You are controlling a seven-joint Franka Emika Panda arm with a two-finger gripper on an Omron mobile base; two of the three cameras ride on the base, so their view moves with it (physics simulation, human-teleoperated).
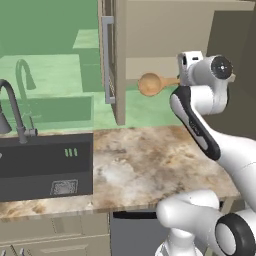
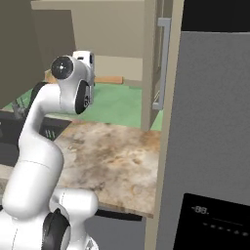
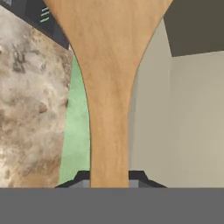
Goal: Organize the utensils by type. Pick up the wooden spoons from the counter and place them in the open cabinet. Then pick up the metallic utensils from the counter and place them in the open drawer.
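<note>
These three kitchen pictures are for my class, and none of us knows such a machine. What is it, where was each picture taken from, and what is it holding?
It is a white jointed robot arm in a computer-drawn kitchen. Two cameras ride behind it, one to its left and one to its right, looking over the beige-and-brown marbled stone counter. The third sits on the hand, looking along its pincer. The pincer is shut on the handle of a large orange-tan wooden spoon, holding it up by the open beige wall cabinet. A dark sink lies beside the counter.

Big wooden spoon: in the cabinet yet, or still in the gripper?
Still gripped. The wooden spoon runs up from between the gripper fingertips; its bowl hangs at the open cabinet mouth, not set down.
</note>
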